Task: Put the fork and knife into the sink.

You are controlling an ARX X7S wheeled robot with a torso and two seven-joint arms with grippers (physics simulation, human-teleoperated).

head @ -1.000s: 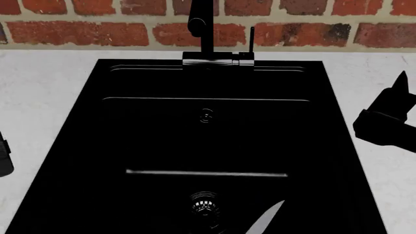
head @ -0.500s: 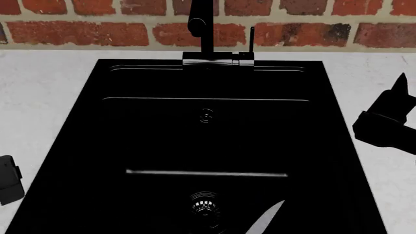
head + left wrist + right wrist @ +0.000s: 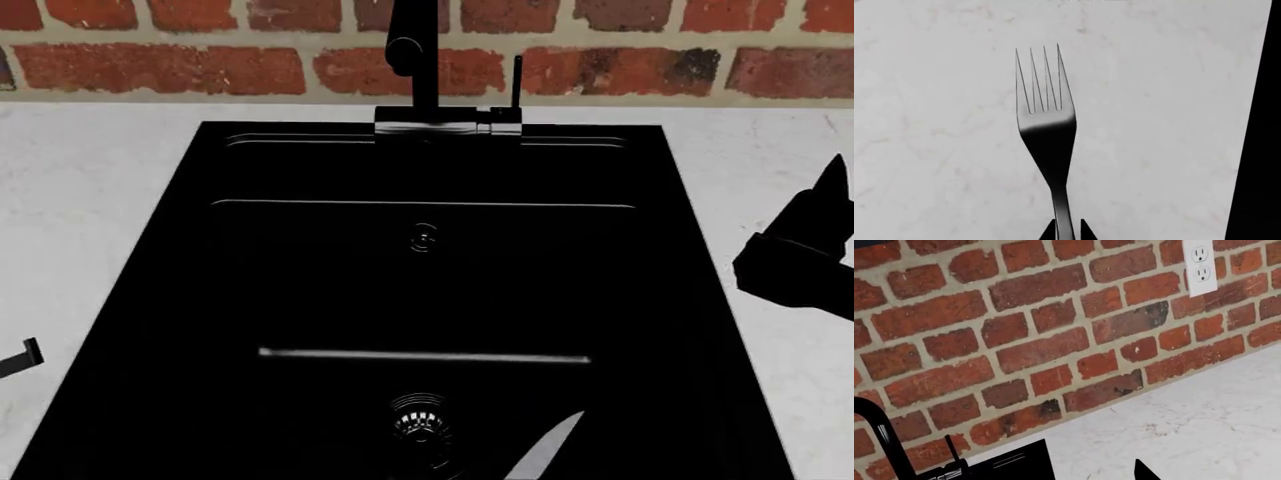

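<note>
In the left wrist view, the fork [image 3: 1047, 130] has four silver tines and a dark handle. My left gripper [image 3: 1067, 234] is open around that handle, which lies on white counter beside the sink's black edge [image 3: 1257, 150]. Only a sliver of the left gripper [image 3: 19, 356] shows in the head view, left of the sink [image 3: 160, 260]. The knife's pale blade [image 3: 545, 455] lies inside the basin near the drain strainer [image 3: 418, 420]. My right gripper [image 3: 805, 245] hovers over the counter to the right of the sink. One of its fingertips [image 3: 1144, 471] shows far off centre, with nothing held.
A black faucet [image 3: 416, 70] stands at the back of the sink against the red brick wall [image 3: 200, 65]. A small overflow ring [image 3: 424, 238] is on the basin's far wall. White marble counter [image 3: 80, 180] flanks the sink. A wall outlet [image 3: 1201, 265] is on the bricks.
The left gripper has slid down and left, almost out of the head view. The right gripper has shifted slightly right and down. The knife has not moved.
</note>
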